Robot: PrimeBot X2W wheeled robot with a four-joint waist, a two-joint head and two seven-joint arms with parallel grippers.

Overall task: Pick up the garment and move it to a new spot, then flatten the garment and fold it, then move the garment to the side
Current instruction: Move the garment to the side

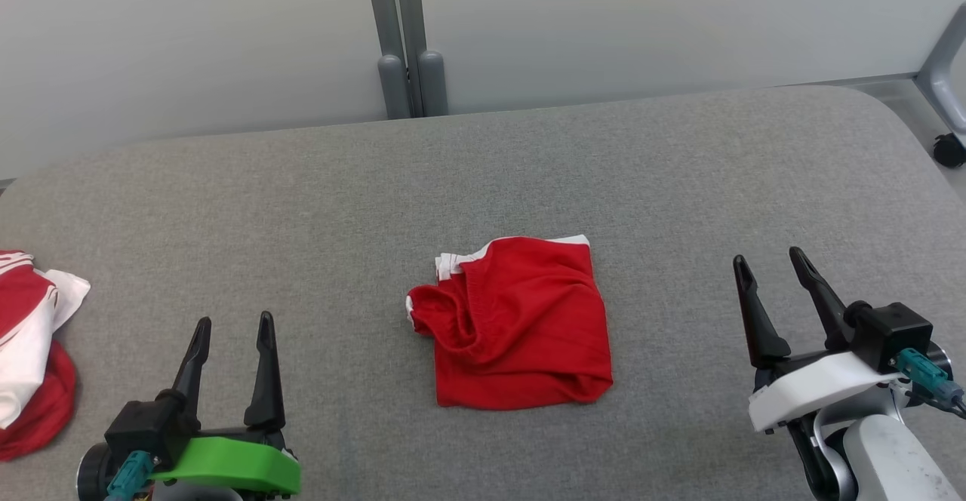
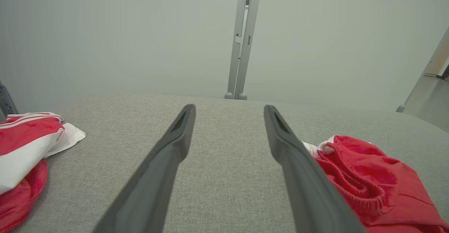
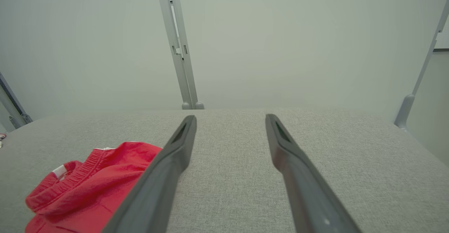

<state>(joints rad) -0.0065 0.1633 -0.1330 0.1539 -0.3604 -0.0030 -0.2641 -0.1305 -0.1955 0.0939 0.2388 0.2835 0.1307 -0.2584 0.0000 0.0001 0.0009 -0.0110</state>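
The garment [image 1: 521, 327] lies folded into a rough red square at the middle of the grey padded table [image 1: 302, 199]. White trim shows along its far edge, and a ribbed red opening sits at its left. My left gripper [image 1: 234, 321] is open at the lower left, well apart from the cloth. In the left wrist view the garment [image 2: 372, 187] lies just right of the open left gripper [image 2: 229, 107]. My right gripper [image 1: 770, 256] is open at the lower right. In the right wrist view the garment [image 3: 87, 191] lies left of the open right gripper [image 3: 230, 116]. Nothing is between either pair of fingers.
Another red-and-white garment [image 1: 30, 350] with striped trim is heaped at the table's left edge, and it appears in the left wrist view too [image 2: 24, 145]. Grey posts [image 1: 407, 71] stand behind the far edge. A caster wheel [image 1: 949, 150] sits at the far right.
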